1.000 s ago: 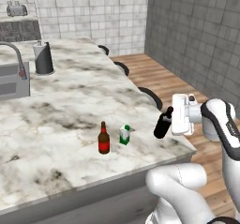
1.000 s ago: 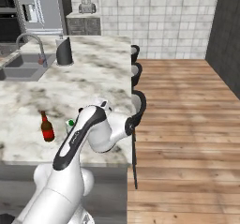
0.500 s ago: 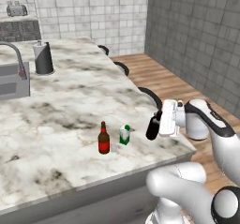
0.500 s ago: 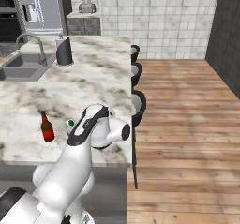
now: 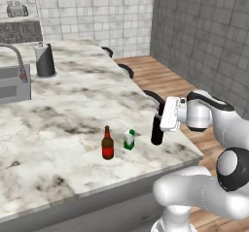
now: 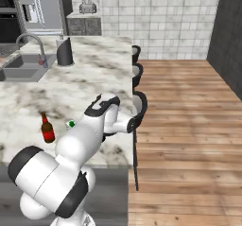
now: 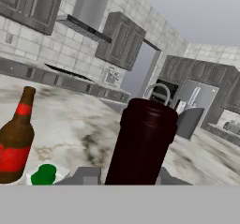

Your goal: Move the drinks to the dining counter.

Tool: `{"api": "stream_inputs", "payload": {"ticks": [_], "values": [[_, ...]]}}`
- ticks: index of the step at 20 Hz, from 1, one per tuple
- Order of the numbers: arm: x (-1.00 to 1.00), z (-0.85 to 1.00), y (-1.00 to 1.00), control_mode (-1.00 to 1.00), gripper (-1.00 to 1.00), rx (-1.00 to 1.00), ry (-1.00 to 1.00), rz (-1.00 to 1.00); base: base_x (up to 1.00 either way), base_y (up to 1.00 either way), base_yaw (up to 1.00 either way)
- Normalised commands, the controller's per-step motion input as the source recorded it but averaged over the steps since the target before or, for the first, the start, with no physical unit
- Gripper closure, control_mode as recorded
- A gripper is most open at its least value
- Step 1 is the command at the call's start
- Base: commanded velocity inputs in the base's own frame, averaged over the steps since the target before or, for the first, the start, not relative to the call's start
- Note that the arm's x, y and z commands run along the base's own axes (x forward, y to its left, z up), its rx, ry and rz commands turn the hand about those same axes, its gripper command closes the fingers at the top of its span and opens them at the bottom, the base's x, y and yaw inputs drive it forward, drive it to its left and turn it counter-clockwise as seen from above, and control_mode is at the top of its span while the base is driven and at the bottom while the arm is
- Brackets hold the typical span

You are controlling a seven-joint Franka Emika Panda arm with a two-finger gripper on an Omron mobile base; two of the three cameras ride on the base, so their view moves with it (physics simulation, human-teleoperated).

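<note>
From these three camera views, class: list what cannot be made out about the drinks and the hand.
- Wine bottle: lower body and base cut off in the hand view.
- Carton: in the right base view, mostly hidden behind the arm.
- Hand: in the left base view, its fingers sit behind the bottle; grip unclear.
- Beer bottle label: too small to read.

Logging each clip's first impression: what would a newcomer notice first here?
The white arm's gripper at the tall black wine bottle, upright near the dining counter's right edge. Just left of it stand the small green-and-white carton and the red-brown beer bottle, apart from each other.
</note>
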Motion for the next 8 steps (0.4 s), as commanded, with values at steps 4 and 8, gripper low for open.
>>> {"api": "stream_inputs", "payload": {"ticks": [4,8], "values": [[0.05,-0.31,0.00,-1.00,1.00,0.01,0.00,0.00,0.00,0.00,0.00],[-0.16,-0.29,0.01,-1.00,-1.00,0.00,-0.06,0.00,0.00,0.00,0.00]]}}
